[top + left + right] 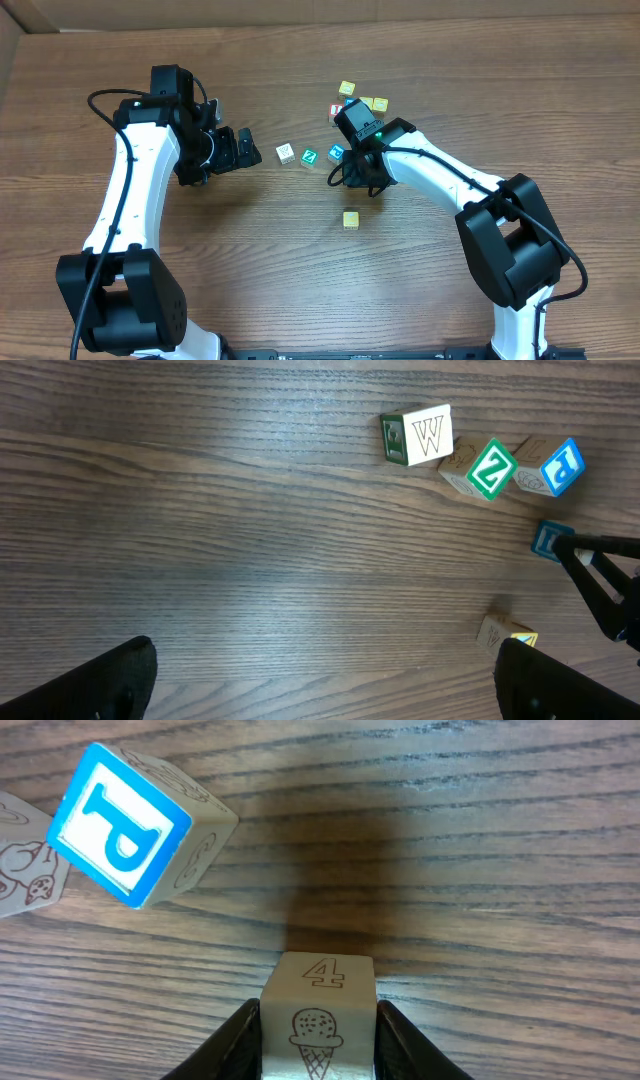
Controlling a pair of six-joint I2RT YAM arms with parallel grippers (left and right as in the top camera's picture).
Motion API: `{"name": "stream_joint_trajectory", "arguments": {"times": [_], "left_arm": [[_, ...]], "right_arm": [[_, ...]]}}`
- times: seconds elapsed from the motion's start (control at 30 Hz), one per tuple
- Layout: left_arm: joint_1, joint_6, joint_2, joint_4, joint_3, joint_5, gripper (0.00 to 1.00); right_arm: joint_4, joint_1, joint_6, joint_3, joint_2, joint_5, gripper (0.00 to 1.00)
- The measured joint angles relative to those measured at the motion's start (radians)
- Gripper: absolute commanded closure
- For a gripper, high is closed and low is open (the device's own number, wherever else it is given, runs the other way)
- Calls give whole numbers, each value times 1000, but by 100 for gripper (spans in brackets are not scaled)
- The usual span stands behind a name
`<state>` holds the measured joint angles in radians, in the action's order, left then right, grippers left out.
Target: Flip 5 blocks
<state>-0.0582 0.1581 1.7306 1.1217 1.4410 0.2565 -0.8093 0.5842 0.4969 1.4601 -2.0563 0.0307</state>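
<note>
Pale wood is seen between the fingers of the right gripper point(318, 1055): a cream block point(318, 1005), marked with a 4 and an ice-cream cone, is pinched on both sides and kept upright. Whether it touches the table point(480, 840) cannot be told. Just beside it, a blue-faced block point(125, 825) with the letter P is tilted and stands a small gap away from a whitish block point(25, 870) with faint drawings. Further along the same row, a green-faced block point(490, 468) with a Z and a W block point(420, 435) are placed on the table. The left gripper point(243, 150) is spread wide, nothing is held in it, and it is kept near the W block.
</note>
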Motion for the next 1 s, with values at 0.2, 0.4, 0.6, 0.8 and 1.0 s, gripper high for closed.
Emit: {"name": "stream_joint_trajectory", "arguments": {"times": [0.2, 0.4, 0.6, 0.8, 1.0], "left_arm": [[0, 0, 0, 0, 0, 0, 0], [0, 0, 0, 0, 0, 0, 0], [0, 0, 0, 0, 0, 0, 0], [0, 0, 0, 0, 0, 0, 0], [0, 0, 0, 0, 0, 0, 0]], "right_arm": [[-67, -1, -1, 9, 0, -1, 65], [-163, -2, 0, 14, 19, -2, 66], [-260, -2, 0, 19, 72, -20, 67], [-282, -2, 0, 19, 75, -31, 67], [-287, -2, 0, 18, 75, -53, 67]]}}
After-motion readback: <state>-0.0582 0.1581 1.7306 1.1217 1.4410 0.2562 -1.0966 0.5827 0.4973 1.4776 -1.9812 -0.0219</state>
